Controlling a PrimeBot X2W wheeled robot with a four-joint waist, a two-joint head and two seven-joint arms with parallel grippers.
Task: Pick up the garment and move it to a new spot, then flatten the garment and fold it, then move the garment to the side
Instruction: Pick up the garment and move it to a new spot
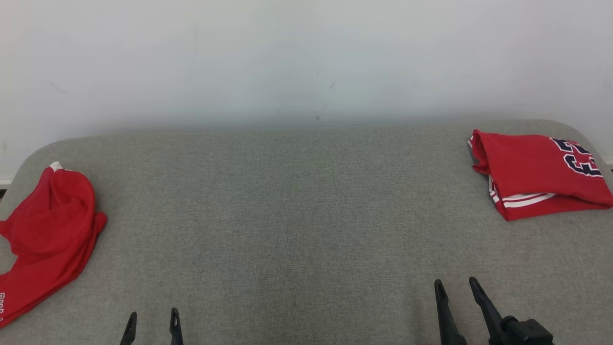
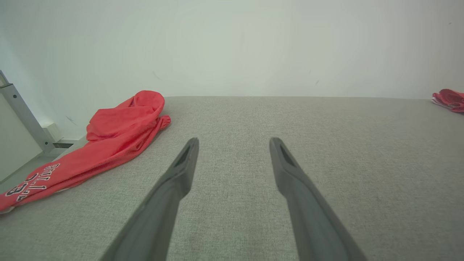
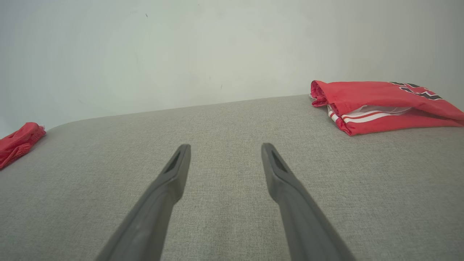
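- Grey padded surface [image 1: 297, 206], head view: two red garments lie well apart on it.
- Crumpled garment [image 1: 48, 230], at 9 o'clock: bunched and unfolded, with its lower end trailing toward 8 o'clock. It is judged to be the piece to handle now.
- Folded garment [image 1: 536, 177], at 2 o'clock: a neat stack with white stripes and dark numerals, judged already finished and set aside.
- Left gripper [image 1: 153, 312], at 7 o'clock: fingers apart, holding nothing, clear of the cloth.
- Right gripper [image 1: 455, 281], at 5 o'clock: fingers likewise spread and empty.
- Step in hand, as judged: the pick-up. The left gripper is nearer. It should swing toward 9 o'clock and descend on the raised hump rather than the flat trailing end. It should then pinch several layers and lift high enough that no cloth drags on the way to the bare centre.
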